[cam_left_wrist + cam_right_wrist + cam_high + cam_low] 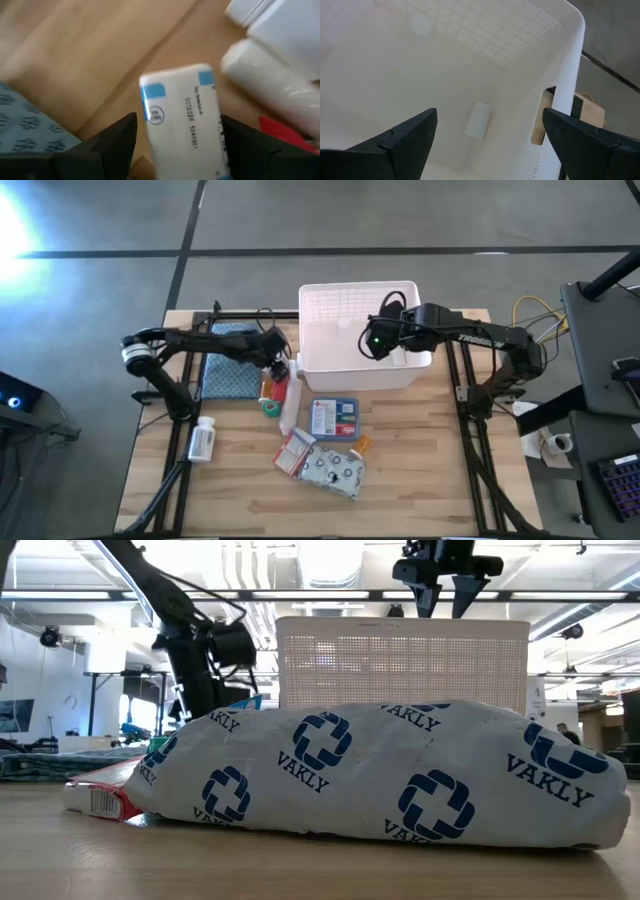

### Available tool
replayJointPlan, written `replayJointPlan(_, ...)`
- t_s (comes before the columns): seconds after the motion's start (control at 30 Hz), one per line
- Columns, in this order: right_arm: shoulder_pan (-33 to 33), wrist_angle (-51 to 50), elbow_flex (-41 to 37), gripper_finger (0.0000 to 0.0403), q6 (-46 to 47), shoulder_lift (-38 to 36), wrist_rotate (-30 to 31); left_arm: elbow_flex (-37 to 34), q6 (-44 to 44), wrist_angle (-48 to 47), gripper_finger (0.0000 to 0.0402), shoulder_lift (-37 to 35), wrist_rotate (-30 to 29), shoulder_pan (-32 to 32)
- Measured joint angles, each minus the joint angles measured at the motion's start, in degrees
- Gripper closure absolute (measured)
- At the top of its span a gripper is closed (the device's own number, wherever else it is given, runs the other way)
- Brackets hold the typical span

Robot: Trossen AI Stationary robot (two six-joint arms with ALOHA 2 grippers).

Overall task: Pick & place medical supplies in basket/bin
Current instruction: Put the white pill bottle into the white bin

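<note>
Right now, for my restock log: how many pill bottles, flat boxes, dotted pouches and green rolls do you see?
Pill bottles: 4, one inside the tub
Flat boxes: 3
Dotted pouches: 1
Green rolls: 1
Total: 9

Below the right gripper (487,135), fingers spread wide, the basket (355,375) floor lies open; one small white bottle (478,120) rests there, close to the slotted wall beside it. Between the left gripper (177,145) fingers sits a white-and-blue packet (182,117), seemingly untouched (the view is blurred). Ahead crowd a white tube (270,92) and the basket's corner; the folded cloth (25,122) flanks one side.
</note>
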Motion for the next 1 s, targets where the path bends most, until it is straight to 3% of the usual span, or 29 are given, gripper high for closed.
replayJointPlan(0.1,-0.01,0.02,-0.04,0.0049,0.0,0.0,0.0,-0.02,-0.06,-0.15,0.0185,1.36,0.23,0.0)
replayJointPlan(0.27,-0.01,0.04,-0.07,0.0049,-0.26,0.0,1.05,1.18,-0.27,-2.61,0.0268,-0.91,0.63,0.0)
replayJointPlan(0.47,-0.11,0.17,-0.07,0.0049,-0.44,0.0,2.8,8.58,-1.76,-12.7,0.0269,-9.88,0.14,-0.04)
replayJointPlan(0.63,-0.14,0.2,-0.09,0.0049,-1.31,0.0,4.52,15.62,-9.56,-16.63,0.0269,-21.14,-0.76,-2.76)
replayJointPlan(0.77,-0.17,0.34,-0.09,0.0049,-1.41,0.0,6.05,22.0,-8.58,-6.35,0.0269,-25.04,-1.71,-8.88)
replayJointPlan(0.9,-0.16,0.38,-0.09,0.0049,-3.71,-0.1,6.61,25.57,-0.51,10.04,0.0268,-21.14,-0.05,-11.83)
replayJointPlan(1.0,-0.12,0.39,-0.09,0.0049,-5.92,-1.34,5.75,28.85,-0.52,9.67,0.0213,-14.39,-0.37,-9.2)
